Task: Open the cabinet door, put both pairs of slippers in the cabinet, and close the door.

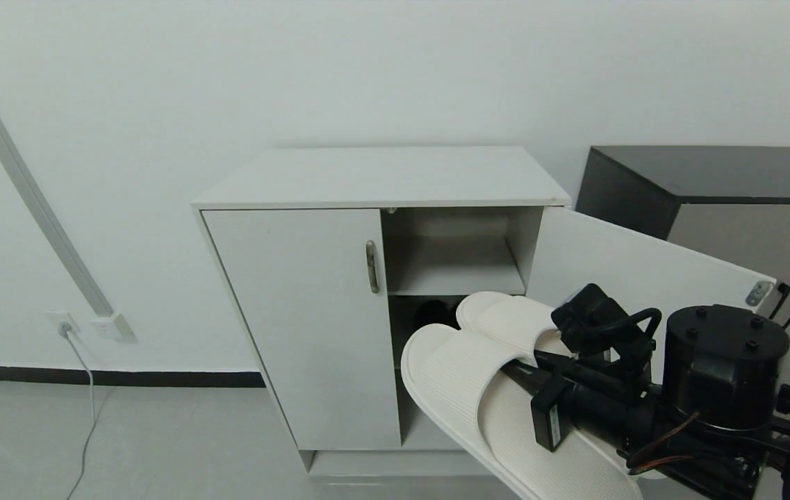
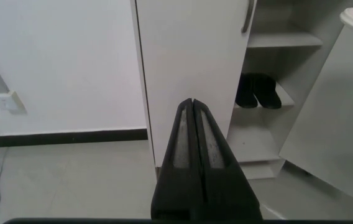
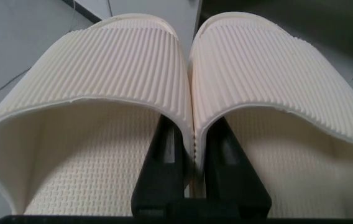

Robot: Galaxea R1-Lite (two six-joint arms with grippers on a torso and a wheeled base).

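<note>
Cabinet [image 1: 381,180] against the wall, its right door [image 1: 631,271] swung wide and its left door [image 1: 297,319] shut, with the handle [image 1: 372,267] on the shut door's inner edge. The opening runs from that edge across to the hinge side. An upper shelf [image 1: 454,281] crosses it. On the shelf below, the black slippers [image 2: 258,92] lie side by side toward the front.

The right gripper [image 1: 523,367] holds the white slippers [image 1: 464,375] in front of the opening, toes pointing at it, the pair tilted with the toes higher. One finger [image 3: 164,155] sits inside each slipper, and the two are clamped on the touching inner walls. In the head view the nearer toe overlaps the shut door's edge, and the other lies near the black pair. How far the toes are from the cabinet cannot be told.

The left gripper [image 2: 192,124] hangs well to the left, facing the shut door, its jaws pressed together on nothing.

A dark cabinet [image 1: 714,187] stands just beyond the open door's free edge. A wall socket [image 1: 62,322] with a cable [image 1: 89,410] sits well left, near the floor.
</note>
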